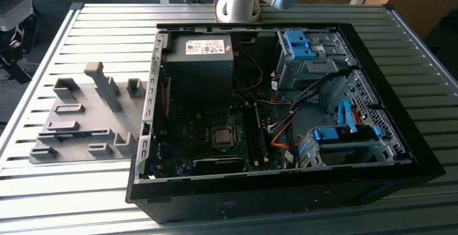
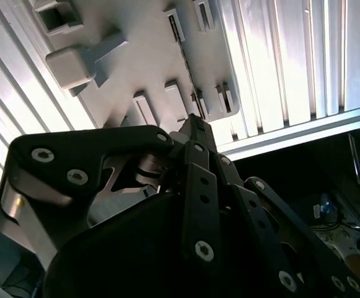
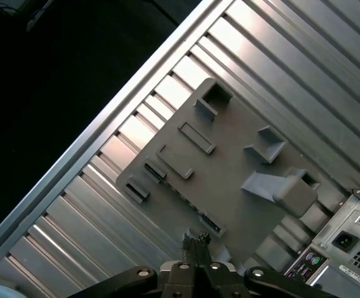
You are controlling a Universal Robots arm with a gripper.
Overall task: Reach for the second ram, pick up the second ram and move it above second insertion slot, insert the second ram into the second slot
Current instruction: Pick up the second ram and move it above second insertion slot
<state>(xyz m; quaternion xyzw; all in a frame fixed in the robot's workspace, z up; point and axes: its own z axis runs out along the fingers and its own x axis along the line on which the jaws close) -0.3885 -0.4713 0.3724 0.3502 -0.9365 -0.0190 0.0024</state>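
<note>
My pincer hung over the gray holder, tips pressed together. The ram lay on the holder; PC case just beside it.

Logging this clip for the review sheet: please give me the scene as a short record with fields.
surface: slatted aluminium table
workpiece: open black computer case, dark green motherboard exposed
fixture: grey moulded holder plate, at the exterior view's left of the case
second ram: thin blue-green circuit-board stick, lying in the holder plate
gripper: black gripper, above the holder plate in both wrist views, jaws together, nothing seen between them
</note>
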